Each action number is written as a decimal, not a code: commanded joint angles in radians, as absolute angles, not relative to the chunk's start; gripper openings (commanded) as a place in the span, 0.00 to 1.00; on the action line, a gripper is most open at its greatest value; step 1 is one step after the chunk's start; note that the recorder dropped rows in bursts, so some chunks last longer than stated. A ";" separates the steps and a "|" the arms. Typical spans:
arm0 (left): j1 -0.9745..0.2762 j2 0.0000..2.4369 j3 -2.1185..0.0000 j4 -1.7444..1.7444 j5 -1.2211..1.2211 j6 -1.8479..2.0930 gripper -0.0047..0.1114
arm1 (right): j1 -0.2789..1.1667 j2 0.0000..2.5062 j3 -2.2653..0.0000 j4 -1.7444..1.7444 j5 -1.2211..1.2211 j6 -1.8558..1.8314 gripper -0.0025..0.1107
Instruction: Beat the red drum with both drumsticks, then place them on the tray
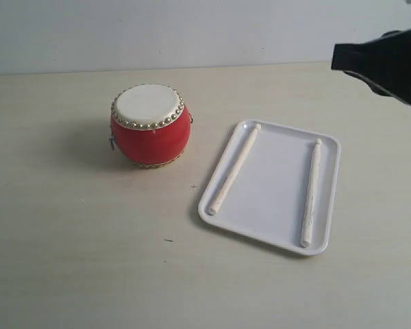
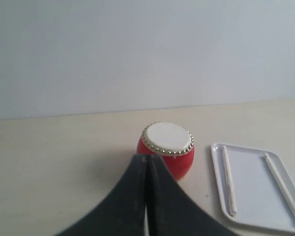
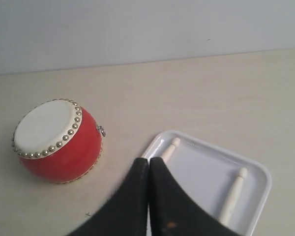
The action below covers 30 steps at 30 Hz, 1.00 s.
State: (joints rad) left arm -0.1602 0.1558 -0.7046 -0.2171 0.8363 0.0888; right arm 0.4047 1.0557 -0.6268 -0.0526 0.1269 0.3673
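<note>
**Q:** Where do the task's things lie?

**A:** The red drum (image 1: 150, 127) stands upright on the pale table (image 1: 68, 260), cream skin upward. It is to the left of the white tray (image 1: 274, 185) in the exterior view, near it but not touching. Both sticks rest in the tray. The near drumstick (image 1: 233, 169) runs along the side closest to the drum. The far drumstick (image 1: 311, 193) runs along the opposite side. They lie roughly parallel and well apart, with bare tray between them and their rounded tips toward the wall (image 1: 192, 27).

**Q:** And the state of the two tools?

**A:** The left gripper (image 2: 146, 158) appears only in its own wrist view. Its two dark fingers are pressed together along their inner edges, with nothing between them. The drum sits beyond the fingertips, with the tray off to one side. The right gripper (image 3: 149, 161) is likewise closed and empty, finger against finger. Past it, the right wrist view shows a corner of the tray, the tips of both sticks and the drum.

**Q:** Is either arm near the objects?

**A:** From where I stand, only part of the right arm (image 1: 387, 62) enters the exterior view, as a black form at the upper right. It is clear of the tray and touches nothing.
</note>
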 commanded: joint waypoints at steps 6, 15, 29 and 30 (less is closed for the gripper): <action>-0.167 0.006 -0.617 -0.190 0.950 0.071 0.04 | 0.406 0.978 -0.512 -0.059 0.106 0.308 0.02; -0.167 0.000 -0.617 -0.196 1.005 0.069 0.04 | 0.406 0.978 -0.512 -0.059 0.133 0.308 0.02; -0.167 0.000 -0.617 -0.203 1.007 0.069 0.04 | 0.406 0.978 -0.512 -0.059 0.133 0.308 0.02; -0.167 0.000 -0.617 -0.203 1.007 0.069 0.04 | 0.406 0.978 -0.512 -0.059 0.133 0.308 0.02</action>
State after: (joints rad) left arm -0.1602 0.0024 -0.6213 -0.1988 1.0048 0.0788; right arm 0.4047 0.9813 -0.5171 -0.0543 0.1334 0.3165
